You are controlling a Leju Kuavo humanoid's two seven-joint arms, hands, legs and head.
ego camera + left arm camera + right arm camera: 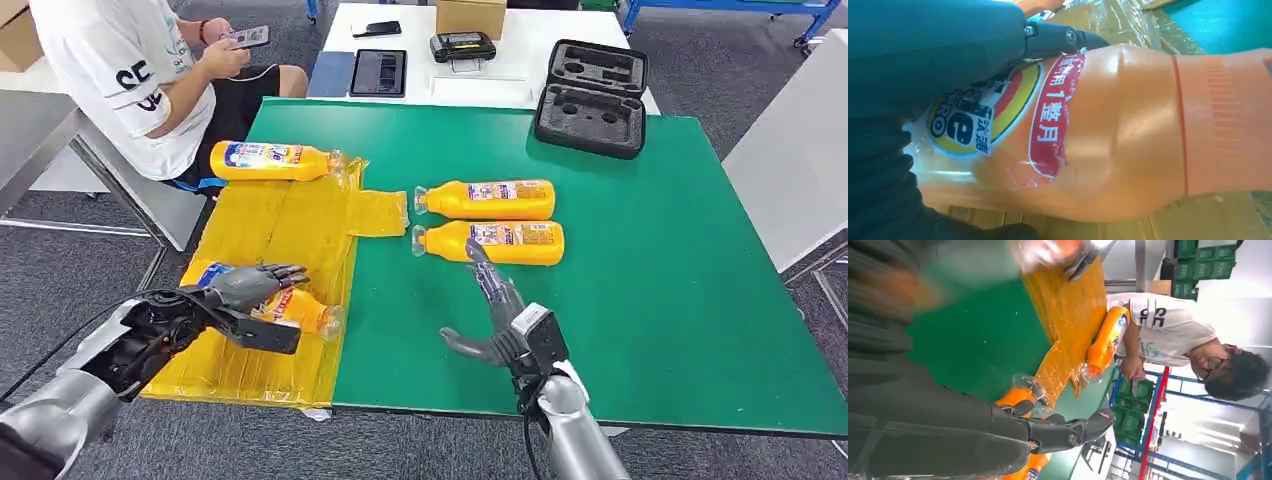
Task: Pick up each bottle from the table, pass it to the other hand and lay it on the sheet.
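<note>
Just ahead of right hand [497, 318], fingers spread and empty: near bottle [490, 242], long axis crosswise to them. Over on sheet [280, 222], left hand [243, 288] open at laid bottle [295, 308].

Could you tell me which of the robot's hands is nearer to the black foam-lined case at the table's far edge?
Right. The right hand is above the green table, short of the black foam-lined case; the left hand is open at an orange bottle across the table.

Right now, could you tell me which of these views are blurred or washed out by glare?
Head view: sharp and evenly lit. Left wrist view: slightly soft, very close on the orange bottle. Right wrist view: smeared near the robot hand, background overexposed behind the person.
</note>
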